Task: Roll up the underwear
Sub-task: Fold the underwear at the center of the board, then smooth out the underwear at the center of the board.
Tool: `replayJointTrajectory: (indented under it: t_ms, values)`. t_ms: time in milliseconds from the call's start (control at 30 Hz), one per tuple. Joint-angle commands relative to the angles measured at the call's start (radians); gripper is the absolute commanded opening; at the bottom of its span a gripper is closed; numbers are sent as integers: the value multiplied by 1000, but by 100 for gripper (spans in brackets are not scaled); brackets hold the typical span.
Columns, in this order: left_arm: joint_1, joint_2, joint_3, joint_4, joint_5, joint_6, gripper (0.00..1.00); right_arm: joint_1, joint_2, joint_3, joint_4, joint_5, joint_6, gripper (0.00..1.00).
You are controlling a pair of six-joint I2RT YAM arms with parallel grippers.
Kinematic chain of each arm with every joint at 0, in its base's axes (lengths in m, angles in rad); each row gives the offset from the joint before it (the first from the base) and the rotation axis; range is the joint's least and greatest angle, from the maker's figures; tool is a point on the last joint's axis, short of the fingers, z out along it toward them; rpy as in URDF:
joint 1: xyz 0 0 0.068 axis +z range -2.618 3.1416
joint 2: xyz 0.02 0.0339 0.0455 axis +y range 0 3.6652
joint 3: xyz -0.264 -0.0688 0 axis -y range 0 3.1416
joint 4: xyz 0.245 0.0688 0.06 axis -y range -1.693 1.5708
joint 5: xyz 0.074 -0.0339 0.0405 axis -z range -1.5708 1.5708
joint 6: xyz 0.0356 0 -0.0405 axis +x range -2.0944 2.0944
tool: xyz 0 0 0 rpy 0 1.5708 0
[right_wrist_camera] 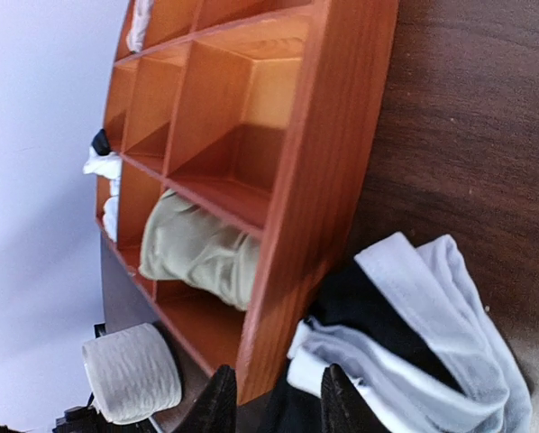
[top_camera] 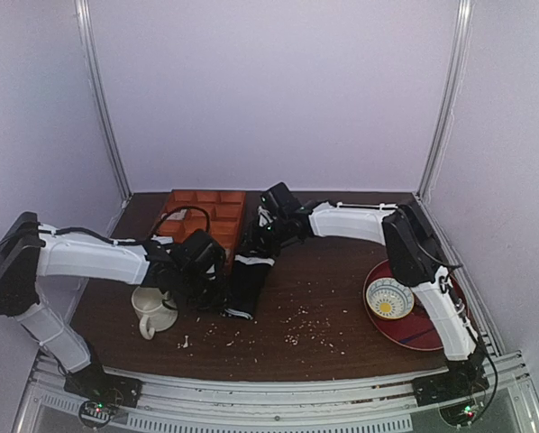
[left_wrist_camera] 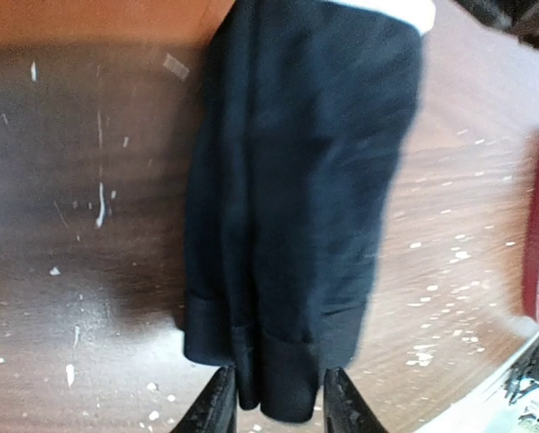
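One black underwear lies flat as a long folded strip on the brown table, running from the orange organizer towards me. In the left wrist view the underwear fills the middle, its white waistband at the far end. My left gripper is open at the near end, and the folded hem lies between its fingers. My right gripper is open and empty over the far end, above the white-edged black fabric and the organizer's corner. I cannot make out a second brief.
The orange compartment organizer stands at the back, with a beige fabric lump in one cell. A white mug stands by the left arm. A bowl sits on a red plate at the right. Crumbs dot the table.
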Motion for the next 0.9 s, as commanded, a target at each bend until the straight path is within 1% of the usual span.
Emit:
replayJointTrajectory:
  t_ms: [0, 100, 267, 467, 567, 733, 867]
  values:
    - [5, -57, 83, -80, -37, 41, 45, -5, -158, -70, 50, 10, -15, 30]
    - [5, -64, 110, -102, -43, 54, 47, -6, -231, -139, 54, 19, -29, 30]
    - [9, -30, 151, -129, -36, 74, 47, -10, -349, -304, 65, 46, -55, 30]
    - [19, 31, 175, -102, -23, 102, 46, -13, -479, -540, 122, 72, -54, 30]
    - [23, 80, 203, -80, -7, 115, 45, -13, -521, -627, 145, 78, -47, 30]
    - [29, 162, 260, -63, 10, 129, 45, -16, -565, -715, 167, 94, -36, 29]
    - [52, 207, 266, -68, 13, 142, 43, -18, -574, -737, 171, 92, -28, 28]
